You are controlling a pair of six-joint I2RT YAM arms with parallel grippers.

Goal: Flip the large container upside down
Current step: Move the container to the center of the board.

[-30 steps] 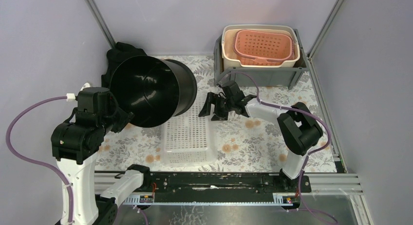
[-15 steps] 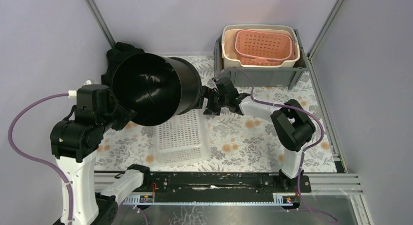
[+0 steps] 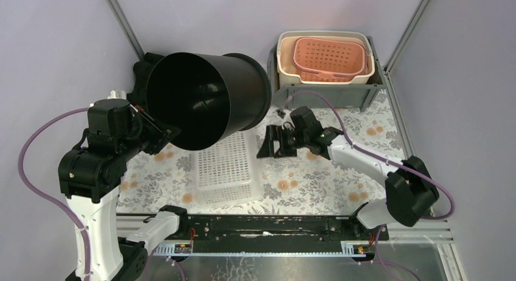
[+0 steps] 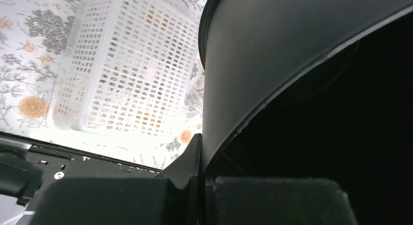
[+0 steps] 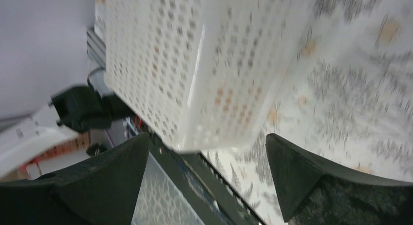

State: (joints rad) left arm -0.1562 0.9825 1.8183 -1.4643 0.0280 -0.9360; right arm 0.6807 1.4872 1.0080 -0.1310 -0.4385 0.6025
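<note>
large container (image 3: 207, 98) | left gripper (image 3: 159, 134) pinches only its rim; right gripper (image 3: 272, 142) wide, empty | i fear it slips onto white basket (image 3: 228, 168)

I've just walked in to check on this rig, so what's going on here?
The left end effector is clamped on the rim of the large black container. It holds the container tipped on its side above the white perforated basket, with the mouth facing the left arm. The right end effector is open and empty, near the container's closed end. The container is not yet upside down.
</note>
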